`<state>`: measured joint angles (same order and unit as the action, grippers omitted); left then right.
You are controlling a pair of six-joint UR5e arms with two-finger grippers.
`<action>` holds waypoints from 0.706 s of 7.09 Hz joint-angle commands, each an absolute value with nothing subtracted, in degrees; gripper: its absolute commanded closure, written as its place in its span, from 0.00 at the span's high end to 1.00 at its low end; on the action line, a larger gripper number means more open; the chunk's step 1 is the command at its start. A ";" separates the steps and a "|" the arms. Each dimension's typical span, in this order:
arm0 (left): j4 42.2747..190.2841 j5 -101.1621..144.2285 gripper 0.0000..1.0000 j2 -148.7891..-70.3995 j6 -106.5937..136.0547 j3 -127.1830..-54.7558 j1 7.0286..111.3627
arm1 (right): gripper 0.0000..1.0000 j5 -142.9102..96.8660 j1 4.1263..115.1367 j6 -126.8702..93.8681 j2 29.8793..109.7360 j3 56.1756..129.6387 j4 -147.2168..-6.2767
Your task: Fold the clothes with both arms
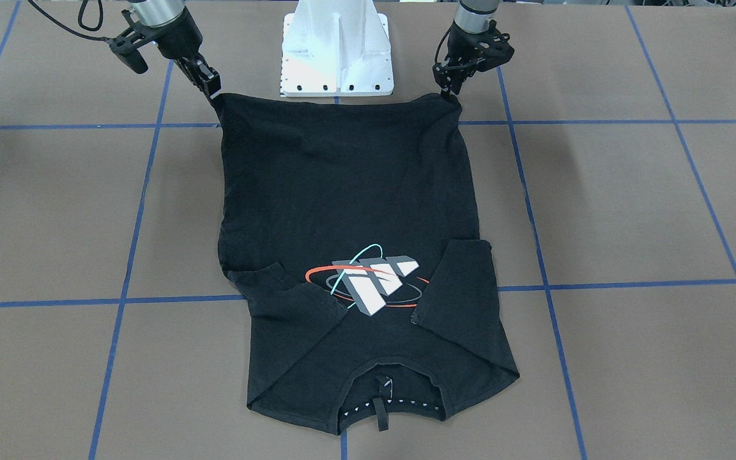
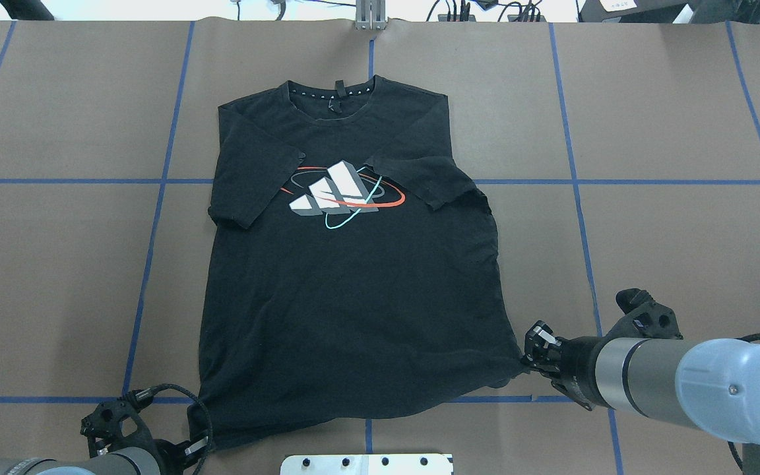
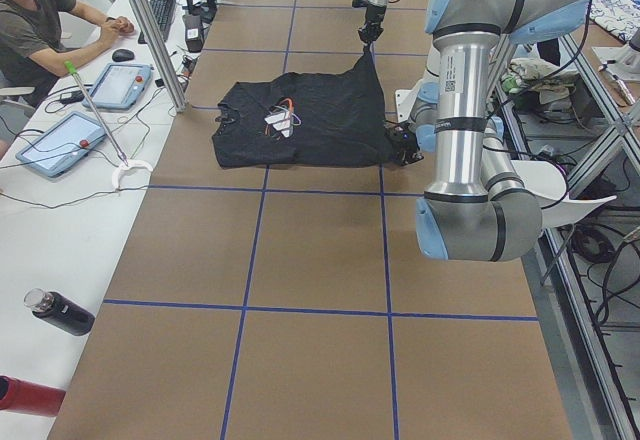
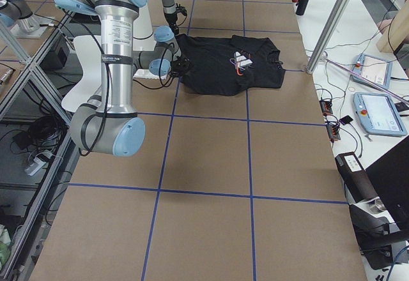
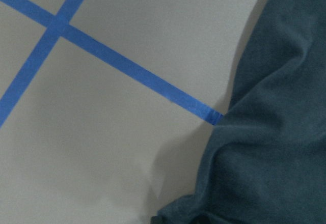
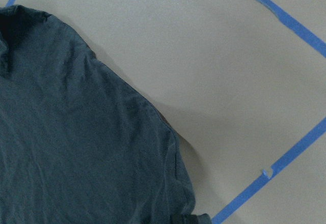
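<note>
Standing here, I can make out no word or number anywhere. The T-shirt [image 1: 342, 191] carries a chest graphic [image 1: 374, 284], low in the middle of the front-facing view: three slanted grey-white blocks ringed by a red and a cyan ellipse, with no lettering on it. A pale label [image 3: 452, 85] with dark print sits on the left arm [image 3: 465, 160], upper right of the left-side view. A second label [image 4: 115, 38] sits on the right arm [image 4: 112, 89], upper left of the right-side view. Both are too small to read.

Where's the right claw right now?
Overhead view, lower right: the right claw grips a hem corner of the shirt, right of the white base.
</note>
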<state>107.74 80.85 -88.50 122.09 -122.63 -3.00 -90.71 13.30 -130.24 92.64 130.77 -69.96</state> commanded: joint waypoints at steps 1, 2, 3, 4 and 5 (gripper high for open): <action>107.75 80.95 0.47 -88.50 122.08 -122.52 -2.81 | 0.00 -90.79 13.71 -130.25 92.64 130.87 -69.96; 107.75 80.95 0.46 -88.59 122.08 -122.35 -2.90 | 0.00 -90.79 13.80 -130.25 92.64 130.96 -69.96; 107.84 81.03 0.42 -88.68 122.08 -122.34 -2.99 | 0.00 -90.79 13.89 -130.25 92.72 130.96 -69.96; 107.84 81.04 0.40 -88.68 122.08 -122.26 -2.99 | 0.00 -90.79 13.89 -130.25 92.72 130.96 -69.96; 107.93 81.04 0.40 -88.68 122.08 -122.17 -2.81 | 0.00 -90.79 13.89 -130.25 92.72 131.04 -69.96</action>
<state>107.85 81.02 -88.66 122.08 -122.27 -2.93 -90.79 13.86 -130.26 92.71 130.98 -69.96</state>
